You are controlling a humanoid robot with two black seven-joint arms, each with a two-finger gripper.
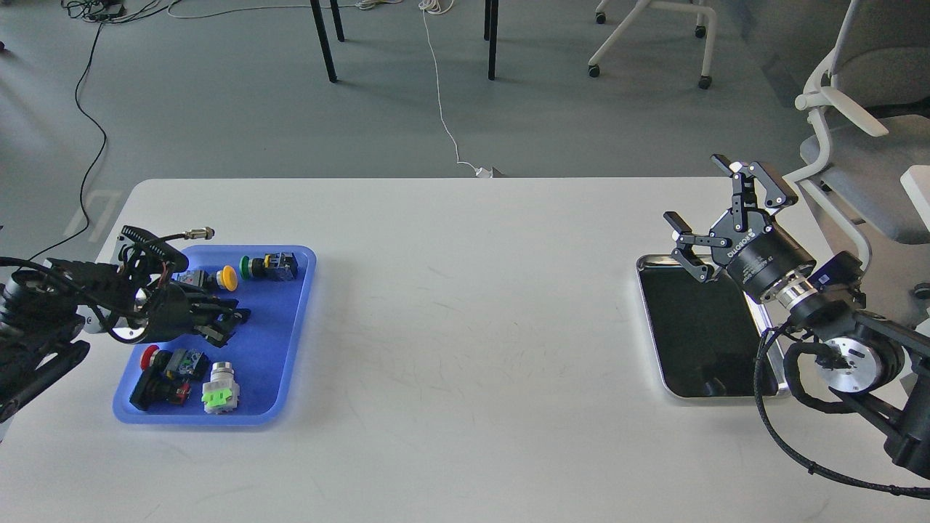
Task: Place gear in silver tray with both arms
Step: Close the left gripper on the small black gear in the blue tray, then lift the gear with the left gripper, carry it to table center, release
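A white table (465, 327) stands on a grey floor, chairs behind it. The silver tray (701, 330) lies empty at its right end, one blue tray (290, 319) far to its left holding about five push-button switches. The right gripper (716, 214) hovers spread wide above the silver tray's far edge. The left gripper (229, 319) reaches among the switches; its finger spacing cannot be told. Picking seems underway; next comes a secure grasp.

Rectangular shiny metal tray (708, 396): silver rim, dark mirror-like bottom. Plastic tray (287, 327): blue. Push-button parts in it: yellow cap (228, 277), green cap (246, 266), red cap (150, 355), grey body with bright green block (220, 390). Both grippers: black, white lettering on right one (719, 218). Tabletop (465, 327): white.
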